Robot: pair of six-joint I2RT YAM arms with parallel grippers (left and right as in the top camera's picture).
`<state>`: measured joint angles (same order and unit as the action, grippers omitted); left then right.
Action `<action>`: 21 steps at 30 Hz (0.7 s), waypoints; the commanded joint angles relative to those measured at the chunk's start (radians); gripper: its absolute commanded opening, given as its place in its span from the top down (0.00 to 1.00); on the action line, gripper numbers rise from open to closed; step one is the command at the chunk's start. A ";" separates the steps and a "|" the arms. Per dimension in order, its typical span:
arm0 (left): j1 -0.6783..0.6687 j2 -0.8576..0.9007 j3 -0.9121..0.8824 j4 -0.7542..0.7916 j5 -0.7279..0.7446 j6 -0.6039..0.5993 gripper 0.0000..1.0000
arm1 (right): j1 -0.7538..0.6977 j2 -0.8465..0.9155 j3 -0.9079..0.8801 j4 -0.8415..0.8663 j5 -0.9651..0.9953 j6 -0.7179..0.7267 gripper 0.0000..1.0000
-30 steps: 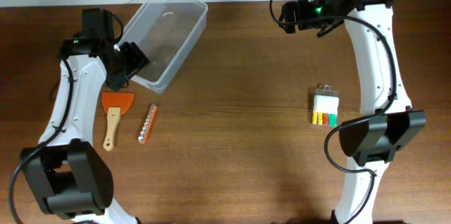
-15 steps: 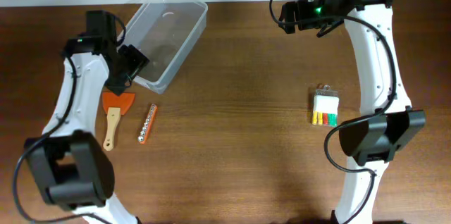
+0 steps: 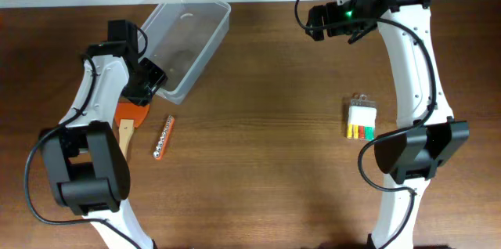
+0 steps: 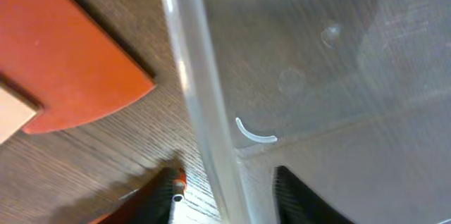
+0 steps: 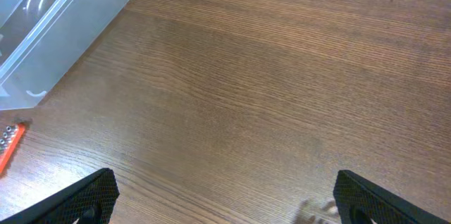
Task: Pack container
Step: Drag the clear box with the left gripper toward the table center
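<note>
The container (image 3: 188, 34) is a clear lidless tub lying at an angle at the back left. My left gripper (image 3: 149, 79) is open at its near corner. In the left wrist view the container's wall (image 4: 204, 111) runs between the two fingers of the left gripper (image 4: 225, 199), with a gap on each side. My right gripper (image 3: 313, 20) is open and empty, held above the table at the back, right of the container. In the right wrist view the right gripper (image 5: 225, 196) looks down on bare wood, with the container (image 5: 49, 27) at the top left.
An orange scraper with a wooden handle (image 3: 129, 114) lies just in front of the container, and it also shows in the left wrist view (image 4: 63, 69). An orange bit holder (image 3: 163, 137) lies to its right. A white pack with coloured pieces (image 3: 362, 118) lies at the right.
My left arm has swung inward and its gripper has moved down at the container's near corner. My right gripper has edged slightly left. The objects have not moved.
</note>
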<state>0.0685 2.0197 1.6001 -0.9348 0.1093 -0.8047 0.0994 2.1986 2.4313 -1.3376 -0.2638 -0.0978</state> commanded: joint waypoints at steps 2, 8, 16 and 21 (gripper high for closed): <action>0.000 0.004 0.011 0.010 0.031 0.001 0.72 | 0.007 0.016 0.014 -0.005 0.013 -0.002 0.01; 0.000 0.004 0.011 0.035 0.072 0.001 0.87 | 0.007 0.016 0.014 -0.005 0.013 -0.002 0.01; 0.000 0.003 0.018 0.044 0.119 0.002 0.96 | 0.007 0.016 0.014 0.005 0.013 -0.002 0.01; 0.000 0.003 0.058 0.040 0.187 0.082 0.98 | 0.007 0.016 0.015 0.013 0.013 -0.003 0.01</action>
<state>0.0650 2.0201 1.6032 -0.8970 0.2134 -0.7956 0.0994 2.1986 2.4313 -1.3315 -0.2600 -0.0975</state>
